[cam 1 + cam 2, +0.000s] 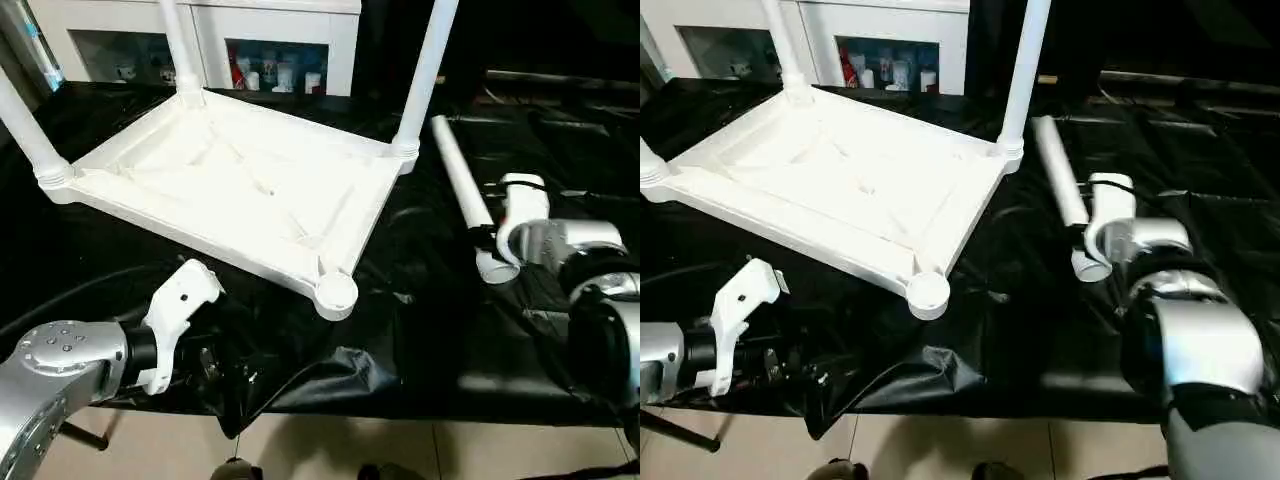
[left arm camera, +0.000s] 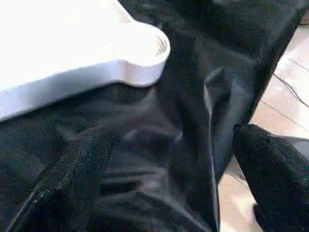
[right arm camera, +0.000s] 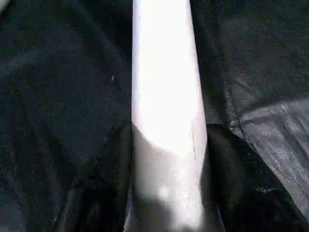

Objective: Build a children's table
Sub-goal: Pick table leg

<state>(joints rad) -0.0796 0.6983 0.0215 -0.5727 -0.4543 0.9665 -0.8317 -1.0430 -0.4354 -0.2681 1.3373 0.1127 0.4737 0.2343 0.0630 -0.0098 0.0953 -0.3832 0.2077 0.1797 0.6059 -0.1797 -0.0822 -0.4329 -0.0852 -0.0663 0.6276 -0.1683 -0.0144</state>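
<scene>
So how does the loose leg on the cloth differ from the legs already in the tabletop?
The loose leg lies flat on the black cloth, right of the tabletop; the fitted legs stand upright in corner sockets. The loose leg sits between the right gripper's jaws; nothing grips the fitted legs. One near corner socket is still empty. All are the same plain white tubes.

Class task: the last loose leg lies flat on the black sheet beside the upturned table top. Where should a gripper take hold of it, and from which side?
Probably from above, near the loose leg's near end, fingers straddling the round tube across its width. It lies flat with bare black sheet on both sides. The right gripper already brackets it that way. The empty corner socket sits close by.
</scene>
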